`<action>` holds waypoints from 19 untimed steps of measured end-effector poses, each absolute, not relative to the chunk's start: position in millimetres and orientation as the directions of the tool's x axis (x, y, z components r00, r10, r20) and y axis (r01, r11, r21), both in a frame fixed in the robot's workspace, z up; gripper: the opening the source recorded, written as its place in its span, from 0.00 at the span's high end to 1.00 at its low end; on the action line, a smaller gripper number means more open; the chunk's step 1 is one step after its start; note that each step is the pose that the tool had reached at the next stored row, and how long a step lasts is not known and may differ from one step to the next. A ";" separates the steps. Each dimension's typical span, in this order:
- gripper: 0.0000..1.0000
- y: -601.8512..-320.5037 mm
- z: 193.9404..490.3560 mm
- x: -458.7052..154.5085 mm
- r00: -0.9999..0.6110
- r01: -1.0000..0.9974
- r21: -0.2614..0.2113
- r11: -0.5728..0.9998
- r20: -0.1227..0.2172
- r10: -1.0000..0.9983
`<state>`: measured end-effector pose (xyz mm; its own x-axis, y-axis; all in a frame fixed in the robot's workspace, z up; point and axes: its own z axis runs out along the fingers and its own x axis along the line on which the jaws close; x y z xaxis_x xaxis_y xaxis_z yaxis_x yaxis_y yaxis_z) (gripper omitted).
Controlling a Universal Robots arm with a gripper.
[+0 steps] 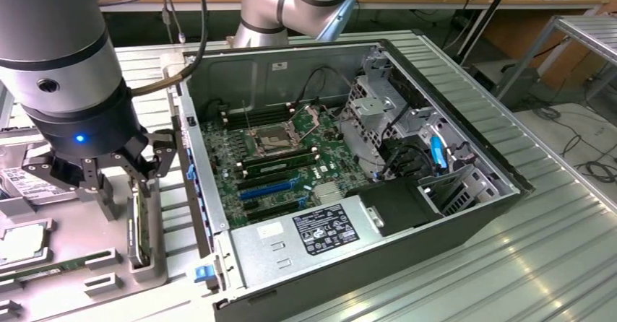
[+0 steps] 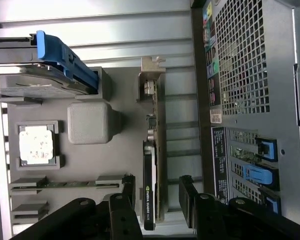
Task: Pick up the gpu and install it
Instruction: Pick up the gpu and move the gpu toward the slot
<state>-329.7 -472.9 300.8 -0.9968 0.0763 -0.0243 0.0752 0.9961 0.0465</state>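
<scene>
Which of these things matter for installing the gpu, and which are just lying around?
For the job: gpu, gripper, open computer case, motherboard.
Lying about: processor chip, hard drive, memory stick.

Hangs at the exterior view's left, near the camera, as a thick silver arm (image 1: 53, 40) pointing almost straight down. Ends in a black wrist (image 1: 82, 138) with a small blue light (image 1: 80, 138) lit on it. Carries a black gripper (image 1: 130, 196) beneath, aimed downward. Holds the fingers (image 1: 100, 192) partly spread, with linkages splayed out to either side. Shows silver shoulder joints (image 1: 289, 4) farther back, toward the middle. Seen from the wrist: dark fingertips (image 2: 187, 190) set parallel and well apart, jaws partly open.
</scene>
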 end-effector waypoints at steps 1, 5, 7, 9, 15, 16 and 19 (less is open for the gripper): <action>0.52 -473.1 300.6 -329.8 -0.997 0.075 0.047 0.996 -0.024 0.076; 0.52 -473.3 300.5 -329.8 -0.997 0.075 0.046 0.996 -0.024 0.076; 0.52 -473.4 300.0 -329.8 -0.997 0.075 0.046 0.996 -0.024 0.076; 0.52 -473.3 298.6 -329.8 -0.997 0.075 0.047 0.996 -0.024 0.076; 0.52 -473.4 294.3 -329.8 -0.997 0.075 0.047 0.996 -0.024 0.076; 0.52 -473.4 293.5 -329.8 -0.997 0.075 0.047 0.996 -0.024 0.076; 0.52 -473.4 291.2 -330.0 -0.997 0.075 0.046 0.996 -0.024 0.076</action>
<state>-330.0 -473.4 291.2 -0.9968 0.0762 -0.0243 0.0751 0.9961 0.0465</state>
